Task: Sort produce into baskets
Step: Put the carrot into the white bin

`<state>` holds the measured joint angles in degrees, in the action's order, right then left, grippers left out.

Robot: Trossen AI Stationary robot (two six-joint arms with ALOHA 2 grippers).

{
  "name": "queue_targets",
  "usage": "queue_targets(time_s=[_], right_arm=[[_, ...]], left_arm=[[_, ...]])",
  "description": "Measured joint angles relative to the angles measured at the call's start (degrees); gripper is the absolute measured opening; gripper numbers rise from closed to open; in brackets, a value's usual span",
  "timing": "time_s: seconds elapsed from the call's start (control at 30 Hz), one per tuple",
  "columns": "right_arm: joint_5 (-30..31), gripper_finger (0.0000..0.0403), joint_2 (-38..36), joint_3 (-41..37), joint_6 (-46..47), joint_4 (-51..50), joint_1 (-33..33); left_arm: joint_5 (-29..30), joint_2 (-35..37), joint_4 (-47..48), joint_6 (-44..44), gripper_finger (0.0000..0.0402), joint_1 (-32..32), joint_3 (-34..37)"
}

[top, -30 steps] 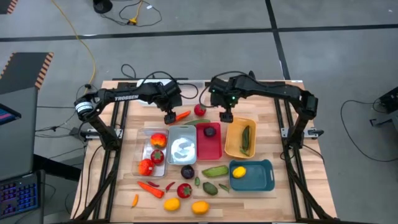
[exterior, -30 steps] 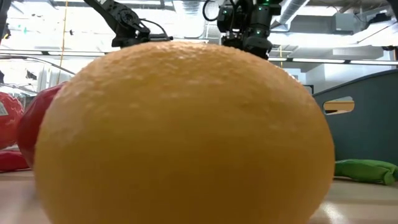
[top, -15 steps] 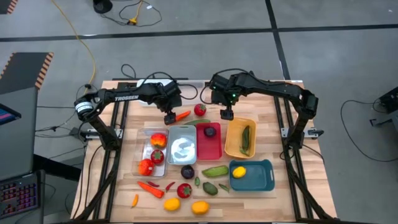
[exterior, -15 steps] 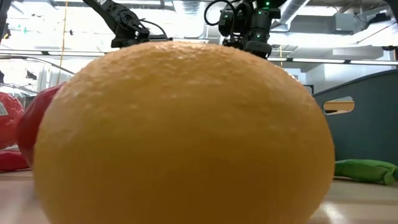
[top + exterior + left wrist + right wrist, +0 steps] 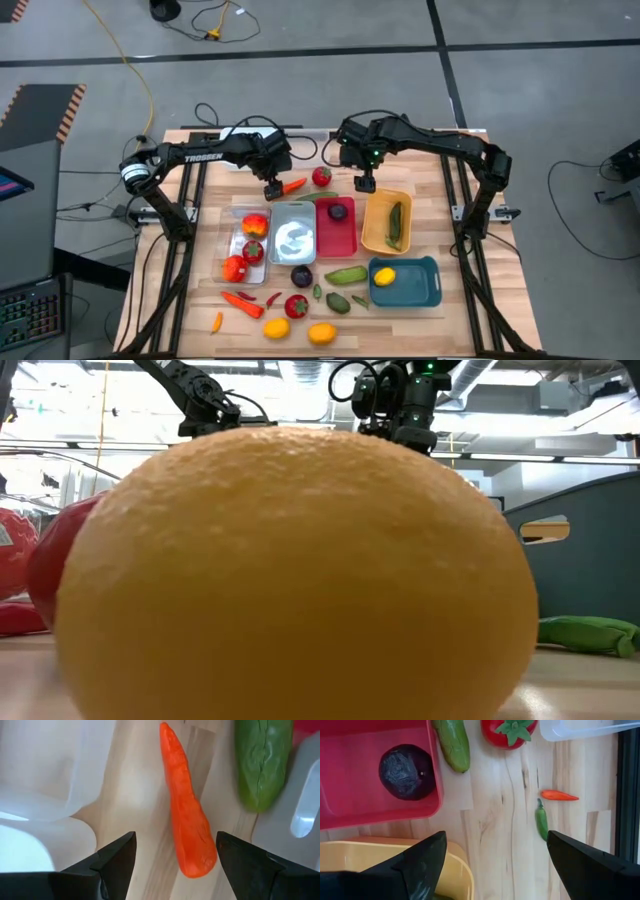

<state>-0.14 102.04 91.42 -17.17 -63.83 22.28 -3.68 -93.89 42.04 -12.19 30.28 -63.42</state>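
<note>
From my seat, a dimpled orange fruit point(image 5: 295, 575) fills the low view, hiding most produce. Farther back, the teal bin point(image 5: 405, 283) holds a lemon point(image 5: 384, 276), the yellow bin point(image 5: 377, 222) a cucumber point(image 5: 395, 223), the red bin point(image 5: 336, 232) a wrinkled purple plum point(image 5: 407, 772). Beyond, my left gripper point(image 5: 175, 857) straddles a smooth tapered carrot point(image 5: 186, 822), jaws apart; my right gripper point(image 5: 495, 855) gapes wide, holding nothing.

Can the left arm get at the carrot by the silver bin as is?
Probably yes. The left gripper hangs open right over the carrot, which lies flat on bare wood between its fingers; the green cucumber lies apart beside it.
</note>
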Motion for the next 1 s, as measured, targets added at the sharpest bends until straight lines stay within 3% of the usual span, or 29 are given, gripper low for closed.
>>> queue_targets(time_s=[0.7, 1.0], right_arm=[[0.0, 0.0369, 0.0, 0.0, 0.1, 0.0, 0.0], [0.0, 0.0369, 0.0, 0.0, 0.0, 0.0, 0.0]], left_arm=[[-0.2, 0.0, -5.2, 1.1, 0.0260, 0.0, 0.0], [-0.1, -4.2, -8.8, 1.3, 0.0260, -1.4, 1.2]])
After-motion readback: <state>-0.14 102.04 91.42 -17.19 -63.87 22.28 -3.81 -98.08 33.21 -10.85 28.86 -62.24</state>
